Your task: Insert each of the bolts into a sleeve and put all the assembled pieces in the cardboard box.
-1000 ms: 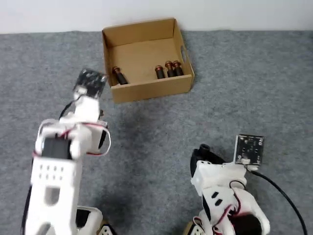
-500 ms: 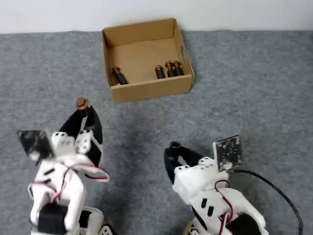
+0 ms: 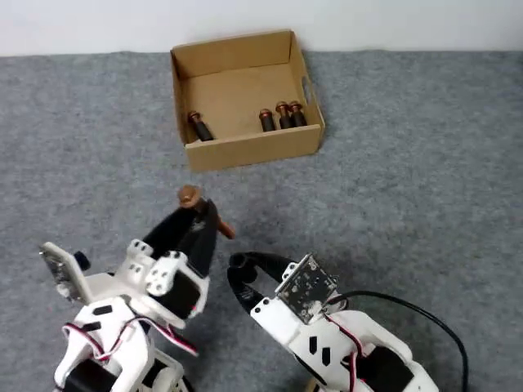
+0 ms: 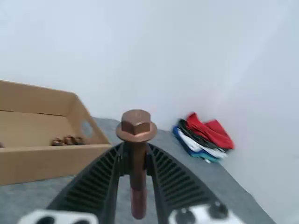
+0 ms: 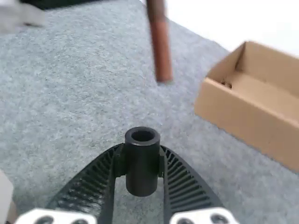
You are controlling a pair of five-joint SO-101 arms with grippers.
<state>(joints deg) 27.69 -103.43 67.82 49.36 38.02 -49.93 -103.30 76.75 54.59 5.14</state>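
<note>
Grey carpet (image 3: 409,163) beneath copper-coloured, hex-headed bolt (image 4: 137,158)

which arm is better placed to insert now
Left, probably: the left end effector holds the bolt, shank close to the sleeve, whose open bore faces up in the right end effector.

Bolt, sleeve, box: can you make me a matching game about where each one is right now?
Things:
1 copper bolt
2 black sleeve
3 cardboard box

Places:
A has four pieces lying inside
B held in the right pincer
C held in the left pincer

Pairs: 1-C, 2-B, 3-A
</note>
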